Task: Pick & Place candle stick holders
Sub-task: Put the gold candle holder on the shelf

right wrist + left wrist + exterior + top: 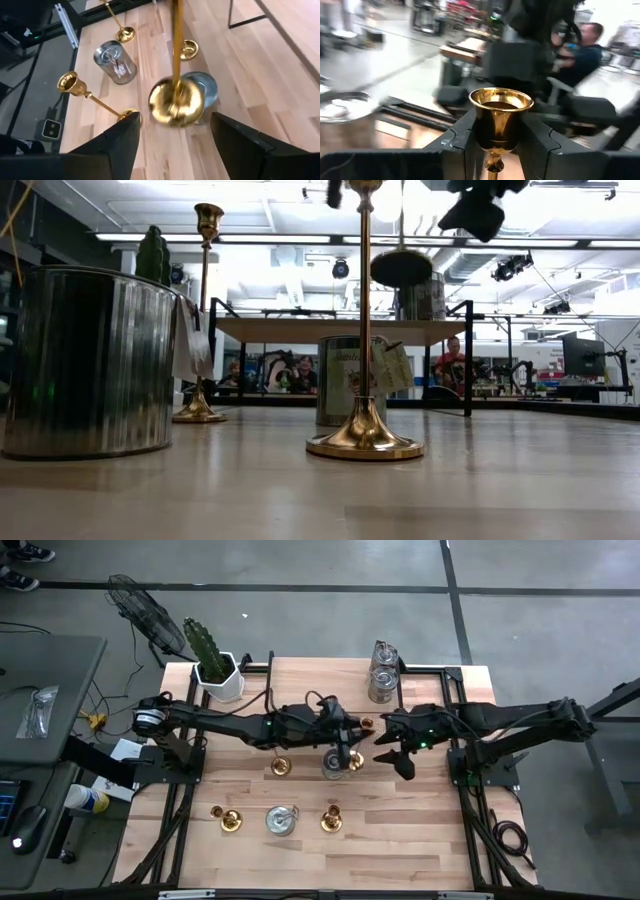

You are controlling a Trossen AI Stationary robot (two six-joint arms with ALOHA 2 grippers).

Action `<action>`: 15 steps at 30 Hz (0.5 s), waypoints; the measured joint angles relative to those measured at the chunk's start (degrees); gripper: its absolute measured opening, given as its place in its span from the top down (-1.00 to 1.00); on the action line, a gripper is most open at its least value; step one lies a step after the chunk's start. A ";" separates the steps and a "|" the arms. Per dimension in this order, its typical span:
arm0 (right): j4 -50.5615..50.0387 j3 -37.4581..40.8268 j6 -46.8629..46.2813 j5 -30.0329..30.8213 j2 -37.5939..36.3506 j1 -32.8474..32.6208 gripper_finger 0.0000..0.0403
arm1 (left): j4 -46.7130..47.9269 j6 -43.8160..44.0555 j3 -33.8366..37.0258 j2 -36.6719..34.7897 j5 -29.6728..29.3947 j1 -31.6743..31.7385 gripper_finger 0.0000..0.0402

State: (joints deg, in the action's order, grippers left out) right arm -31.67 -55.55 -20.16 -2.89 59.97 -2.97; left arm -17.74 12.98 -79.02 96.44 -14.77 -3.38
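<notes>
Over the silver holder (333, 764), left gripper (347, 753) is clenching a candlestick (500, 112), needing lowering, while right gripper (398, 753) is hanging released.

Your left arm reaches across the table from its left edge to the middle, left gripper (495, 137) w/ fingers (460, 140) pressed on both sides of a gold candlestick (499, 120) cup. Your right arm comes in from the right edge, elbow bent; right gripper (172, 132) sits near the middle, fingers (120, 137) spread apart (nothing between them).
</notes>
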 joint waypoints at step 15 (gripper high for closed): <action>-0.19 0.02 -2.10 5.93 -5.58 0.01 -0.16 | 10.54 -7.20 -0.04 -9.32 -23.78 2.96 0.48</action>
State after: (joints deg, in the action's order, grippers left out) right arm -31.86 -55.53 -22.26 3.04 54.39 -2.96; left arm -7.20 5.78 -79.07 87.12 -38.54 -0.42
